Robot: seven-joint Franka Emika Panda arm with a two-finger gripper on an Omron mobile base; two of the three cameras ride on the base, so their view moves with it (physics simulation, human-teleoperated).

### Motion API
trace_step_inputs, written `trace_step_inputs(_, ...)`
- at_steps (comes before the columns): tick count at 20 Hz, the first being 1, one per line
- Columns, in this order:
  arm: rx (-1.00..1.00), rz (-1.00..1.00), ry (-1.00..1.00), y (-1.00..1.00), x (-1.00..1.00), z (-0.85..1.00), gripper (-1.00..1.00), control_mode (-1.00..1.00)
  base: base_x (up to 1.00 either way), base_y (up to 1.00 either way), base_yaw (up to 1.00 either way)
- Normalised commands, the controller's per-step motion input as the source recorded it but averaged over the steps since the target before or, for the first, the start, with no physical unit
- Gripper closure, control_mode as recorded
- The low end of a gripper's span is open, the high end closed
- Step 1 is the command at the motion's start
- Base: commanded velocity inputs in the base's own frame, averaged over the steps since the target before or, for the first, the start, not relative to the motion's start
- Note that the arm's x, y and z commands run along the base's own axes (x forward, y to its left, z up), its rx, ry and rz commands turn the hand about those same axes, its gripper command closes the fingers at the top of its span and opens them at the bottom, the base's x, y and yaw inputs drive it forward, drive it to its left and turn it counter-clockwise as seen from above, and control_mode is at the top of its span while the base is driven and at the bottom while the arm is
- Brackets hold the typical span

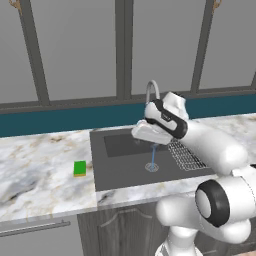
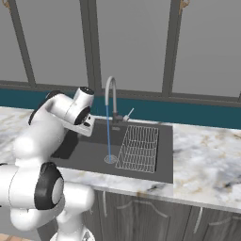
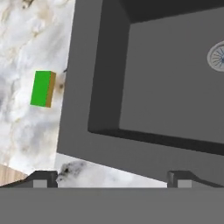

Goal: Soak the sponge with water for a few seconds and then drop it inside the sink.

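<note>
The green sponge (image 1: 79,168) with its yellow underside lies flat on the marble counter, left of the sink (image 1: 120,170). In the hand view the sponge (image 3: 42,89) sits at the left, beside the sink's (image 3: 166,87) rim. A thin stream of water (image 1: 153,154) falls from the faucet (image 1: 152,90) to the round drain (image 1: 151,167). My gripper (image 1: 143,136) hovers above the basin's left half, right of the sponge and apart from it. The gripper (image 3: 113,180) is open with nothing between its fingertips (image 3: 43,179). From the right base view, the gripper (image 2: 87,128) is left of the water (image 2: 108,136).
A wire rack (image 2: 139,148) fills the right part of the sink (image 2: 84,150). The marble counter (image 1: 40,170) stretches to both sides. A teal backsplash and tall window panes rise behind the faucet (image 2: 110,94). Cabinet fronts sit below the counter edge.
</note>
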Motion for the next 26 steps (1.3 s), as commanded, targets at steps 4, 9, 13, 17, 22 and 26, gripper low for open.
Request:
trace_step_inputs(4, -0.01, 0.02, 0.2, 0.83, 0.16, 0.0, -1.0, -1.0, 0.0, 0.0, 0.0)
trace_step_inputs(9, -0.04, 0.02, 0.15, 0.73, 0.07, 0.0, -1.0, -1.0, 0.0, 0.0, 0.0)
trace_step_inputs(13, -0.05, 0.0, 0.12, 0.49, 0.05, 0.0, -1.0, -1.0, 0.0, 0.0, 0.0)
trace_step_inputs(17, -0.1, 0.0, 0.08, 0.32, 0.11, 0.0, -1.0, -1.0, 0.0, 0.0, 0.0)
trace_step_inputs(22, -0.14, 0.0, 0.03, 0.33, 0.17, 0.0, -1.0, -1.0, 0.0, 0.0, 0.0)
trace_step_inputs(26, -0.17, 0.0, 0.0, 0.36, 0.24, 0.0, -1.0, -1.0, 0.0, 0.0, 0.0)
